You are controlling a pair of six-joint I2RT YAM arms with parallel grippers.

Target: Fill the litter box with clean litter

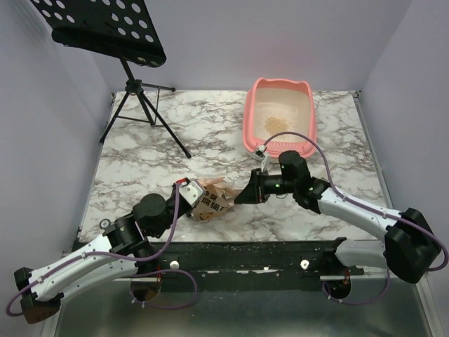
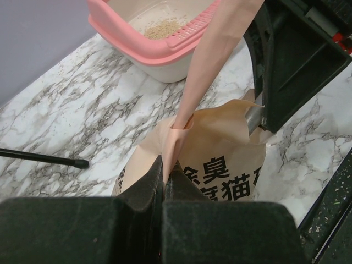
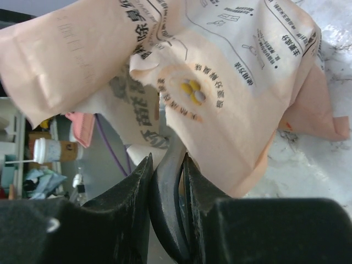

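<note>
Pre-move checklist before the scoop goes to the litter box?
1. Grip of left tool on paper bag: ok, shut on a fold.
2. Grip of right tool on scoop: ok, shut on the handle.
3. Scoop loaded: cannot tell, bowl hidden by the bag.
4. Target litter box upright and open: ok.
5. Box filled: not ok, only a small patch of clean litter.

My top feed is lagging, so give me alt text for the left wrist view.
The left gripper is shut on a folded edge of the printed paper litter bag, standing on the marble table. Beyond it sits the pink litter box holding a small pile of tan granules.
</note>
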